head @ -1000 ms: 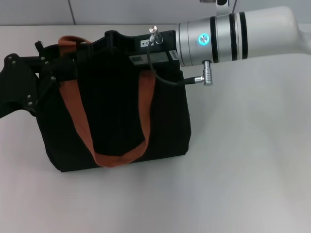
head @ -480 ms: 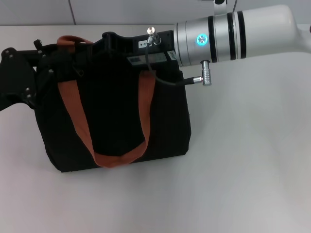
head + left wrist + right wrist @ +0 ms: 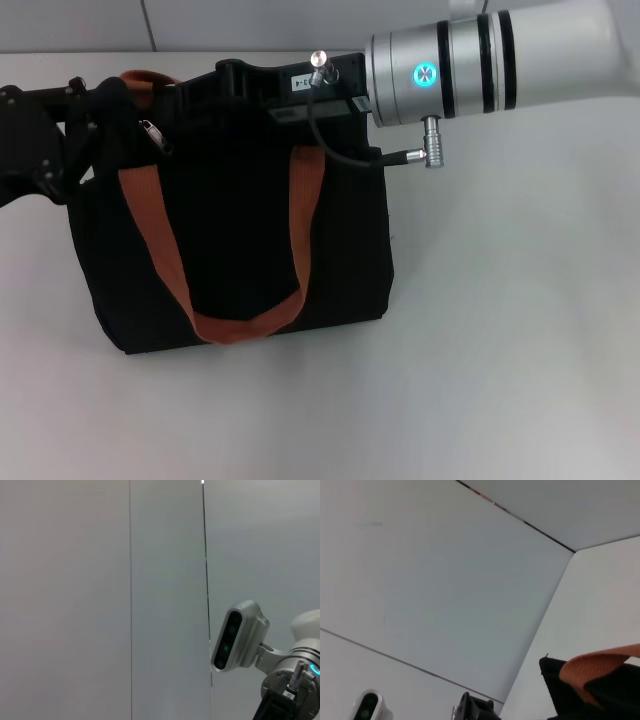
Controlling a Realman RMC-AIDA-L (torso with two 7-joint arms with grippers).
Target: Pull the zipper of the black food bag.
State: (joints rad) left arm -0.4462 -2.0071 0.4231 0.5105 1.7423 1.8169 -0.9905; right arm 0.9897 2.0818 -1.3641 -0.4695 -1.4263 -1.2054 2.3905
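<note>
Left gripper (image 3: pixel 100 110): black, at the bag's upper left corner, against the top edge. Whether its fingers are spread or closed on anything cannot be told.
Zipper (image 3: pixel 150 133): small silver-grey pull tab, hanging just beside the left gripper, near the left handle's root.
Black food bag (image 3: pixel 240 250): large squarish black fabric tote, standing upright on the white table (image 3: pixel 500 330); top edge toward the far side.
Handles (image 3: pixel 235 325): orange-brown webbing; one loop hangs down the front face, one rises at the far left corner.
Right gripper (image 3: pixel 255 85): black, over the bag's top edge just left of centre; finger state cannot be told.
Step in hand: judged as bracing the bag and securing the tab; zip travel not visible.
Next move: likely needs a firm grip on the tab, then a straight draw along the zip line with the bag held steady.
</note>
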